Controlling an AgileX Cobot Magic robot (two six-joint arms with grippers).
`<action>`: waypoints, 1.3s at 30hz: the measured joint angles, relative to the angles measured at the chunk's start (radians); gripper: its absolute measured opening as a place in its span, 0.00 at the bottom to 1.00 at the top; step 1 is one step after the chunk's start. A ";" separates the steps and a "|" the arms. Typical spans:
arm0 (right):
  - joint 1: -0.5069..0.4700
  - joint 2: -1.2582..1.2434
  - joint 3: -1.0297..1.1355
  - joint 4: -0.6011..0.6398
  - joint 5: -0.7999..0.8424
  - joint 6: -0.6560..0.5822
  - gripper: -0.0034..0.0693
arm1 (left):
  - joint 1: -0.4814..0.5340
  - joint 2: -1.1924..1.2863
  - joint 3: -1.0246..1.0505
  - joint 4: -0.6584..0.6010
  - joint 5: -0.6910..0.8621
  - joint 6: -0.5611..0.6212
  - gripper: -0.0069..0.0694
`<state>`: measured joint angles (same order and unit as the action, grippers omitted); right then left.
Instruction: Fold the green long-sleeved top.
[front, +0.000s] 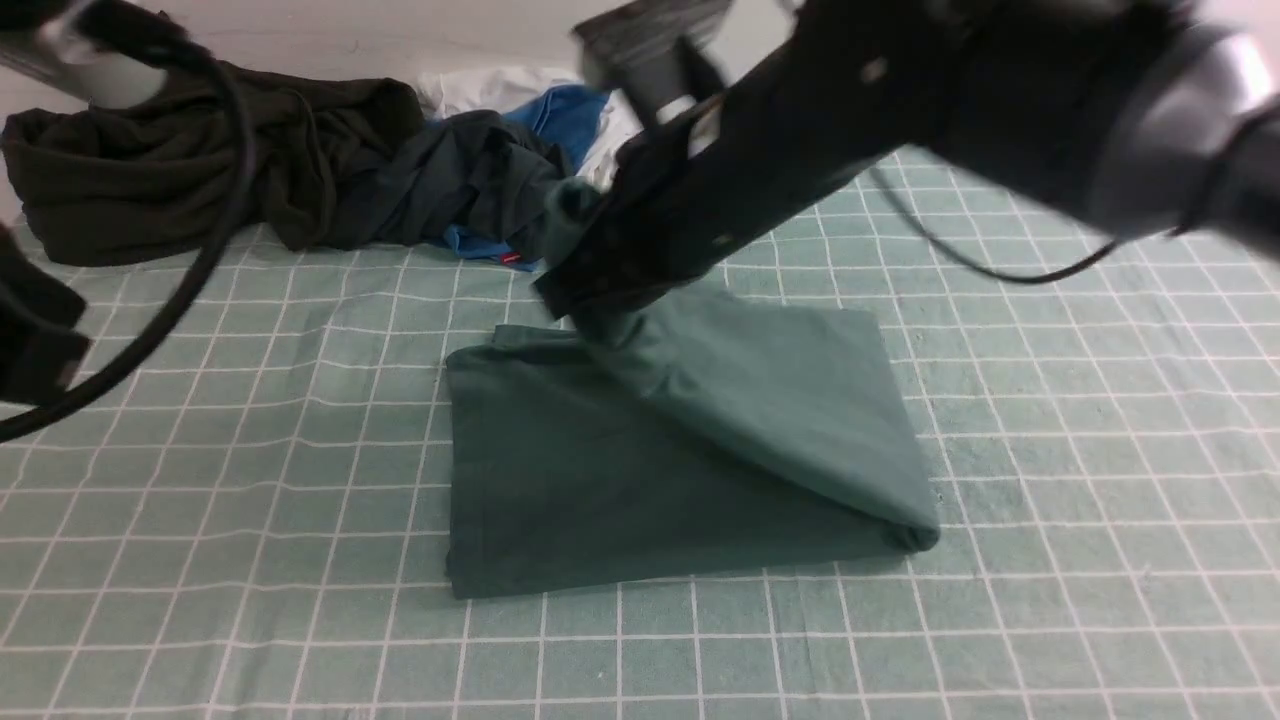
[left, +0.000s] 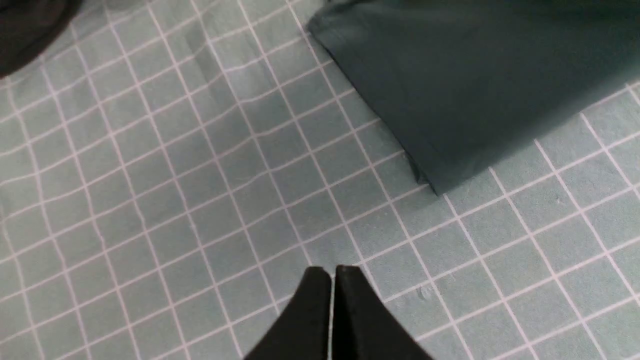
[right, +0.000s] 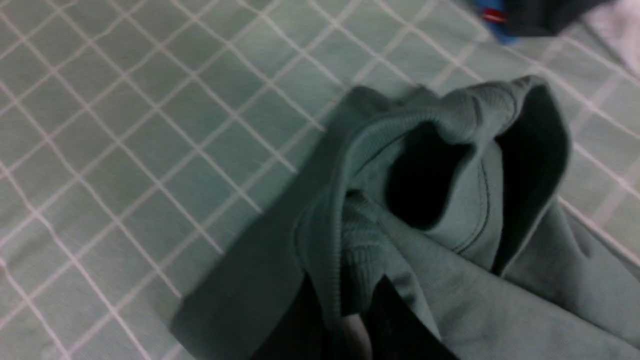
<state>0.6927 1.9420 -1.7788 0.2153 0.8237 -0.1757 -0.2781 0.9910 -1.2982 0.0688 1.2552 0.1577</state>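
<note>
The green long-sleeved top (front: 640, 470) lies partly folded in the middle of the checked cloth, its right half lifted into a slanting flap. My right gripper (front: 580, 300) holds that flap up by its far edge. In the right wrist view the right gripper (right: 345, 320) is shut on bunched ribbed fabric of the top (right: 450, 165). My left gripper (left: 332, 272) hangs shut and empty over bare cloth, apart from the top's near corner (left: 450, 100). In the front view the left arm's body (front: 35, 330) and gripper fingers show at the left edge.
A dark olive-black garment (front: 190, 160) lies heaped at the back left. Beside it sits a pile of dark, blue and white clothes (front: 510, 140). A black cable (front: 170, 300) hangs across the left side. The green checked cloth (front: 1080, 480) covers the table.
</note>
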 joint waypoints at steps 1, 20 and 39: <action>0.020 0.029 -0.007 0.005 -0.019 0.000 0.12 | 0.000 -0.018 0.001 0.002 0.003 -0.002 0.09; 0.060 0.248 -0.212 -0.132 0.164 0.089 0.75 | 0.000 -0.485 0.509 0.081 -0.079 -0.219 0.09; -0.029 -0.356 0.102 -0.096 0.280 0.006 0.16 | 0.000 -0.828 0.710 0.103 -0.160 -0.249 0.09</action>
<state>0.6636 1.5857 -1.6767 0.1192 1.1035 -0.1700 -0.2781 0.1635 -0.5879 0.1720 1.0950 -0.0910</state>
